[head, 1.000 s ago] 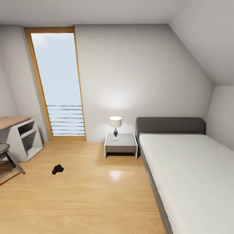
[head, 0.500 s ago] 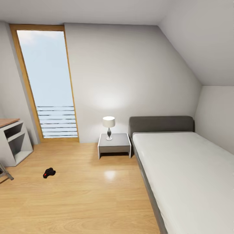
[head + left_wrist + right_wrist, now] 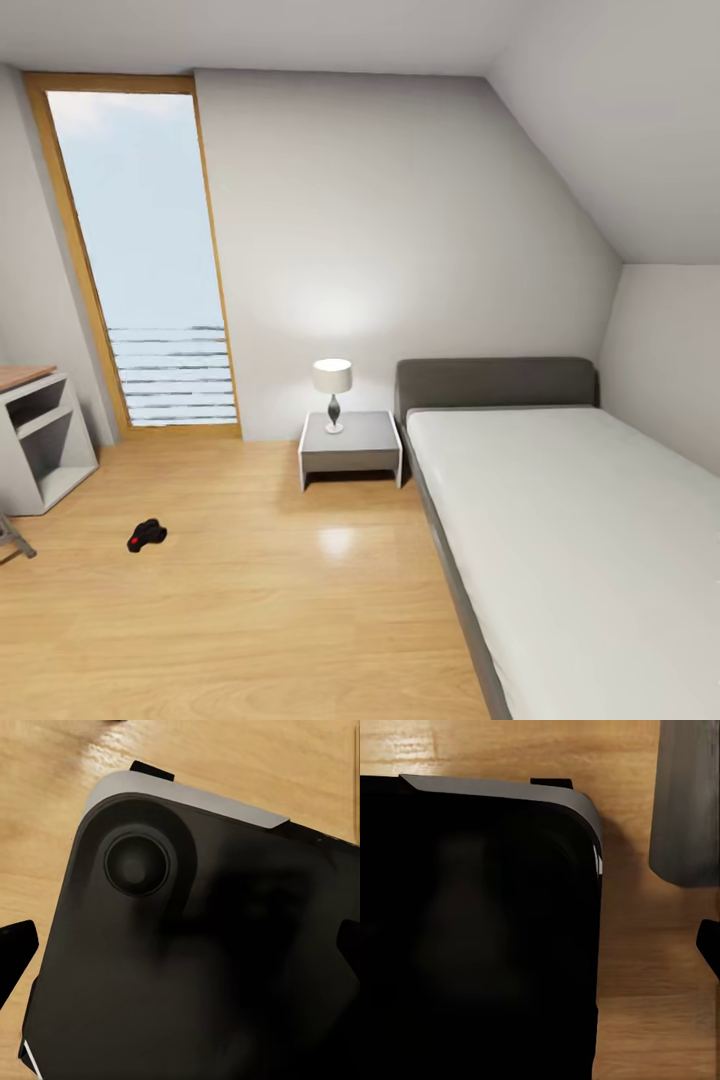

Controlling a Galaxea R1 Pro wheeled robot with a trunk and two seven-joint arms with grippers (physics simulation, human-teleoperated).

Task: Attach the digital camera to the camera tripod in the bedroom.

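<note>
The digital camera (image 3: 147,535), small and black with a red dot on top, lies on the light wood floor of the bedroom, at the left of the head view. The camera tripod is out of view. In the left wrist view my left gripper (image 3: 180,952) hangs over my own black base (image 3: 187,967); its dark fingertips (image 3: 15,949) stand far apart at the picture's two sides, open and empty. In the right wrist view my right gripper (image 3: 540,952) is also above the base, with one fingertip (image 3: 709,945) showing at the side.
A grey-headboard bed (image 3: 560,520) runs along the right. A white nightstand (image 3: 350,448) with a lit lamp (image 3: 332,385) stands beside it. A wood-topped desk (image 3: 35,440) and a stool leg (image 3: 12,536) are at the left edge, near the tall window (image 3: 140,250).
The head view has swung to the right, so desk, stool and camera sit further left in the picture; most of the stool has left it. Nothing in the room has moved.
</note>
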